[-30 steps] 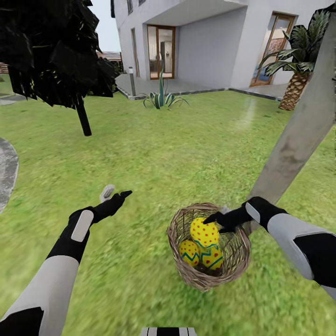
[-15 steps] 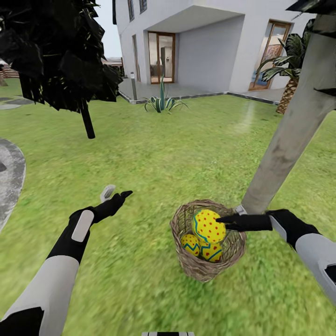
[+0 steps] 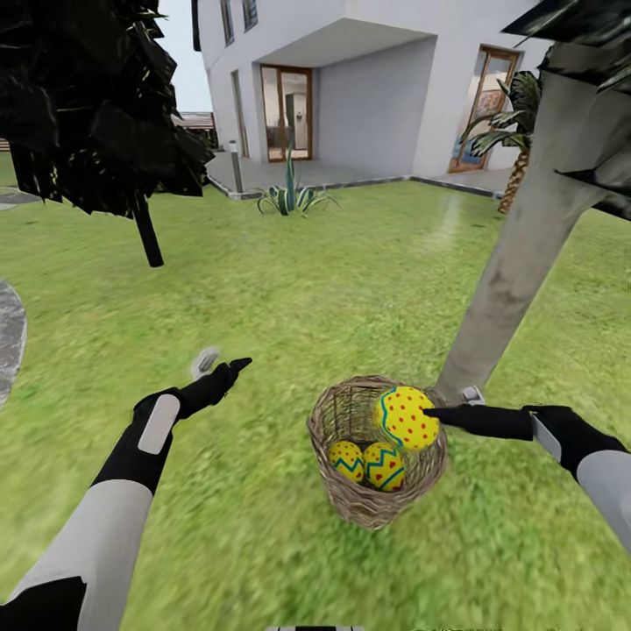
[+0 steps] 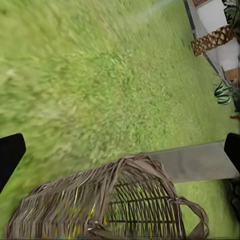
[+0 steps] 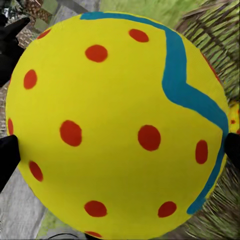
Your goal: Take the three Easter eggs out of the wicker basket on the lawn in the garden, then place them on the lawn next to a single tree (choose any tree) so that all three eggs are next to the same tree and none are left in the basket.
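- Nearest to where the robot stands, the wicker basket sits on the lawn, and everything here is placed from it. Two Easter eggs lie side by side on its floor.
- The third egg is up at the basket's rim, on the side facing the tree trunk. The right gripper reaches in from the trunk side and has it clamped; in the right wrist view the egg sits squarely between the two dark fingertips, its blue zigzag band running along one flank.
- My reading is that the lift-out is under way: the egg has cleared the other two but not the basket wall, so it must rise a little more before it swings sideways.
- The left gripper hovers over bare grass on the basket's far side from the trunk, fingers spread and holding nothing. Its wrist camera looks across the basket towards the trunk.
- The right arm is plainly the nearer one, to both the eggs and the drop spot.
- Just behind the basket stands the pale tree trunk, its base almost touching the rim. Open grass lies on either side of that base, so there is room to set the egg down; the trunk itself is the thing to avoid clipping.
- Well beyond the basket stand a black-leaved tree, a spiky plant and the white house.
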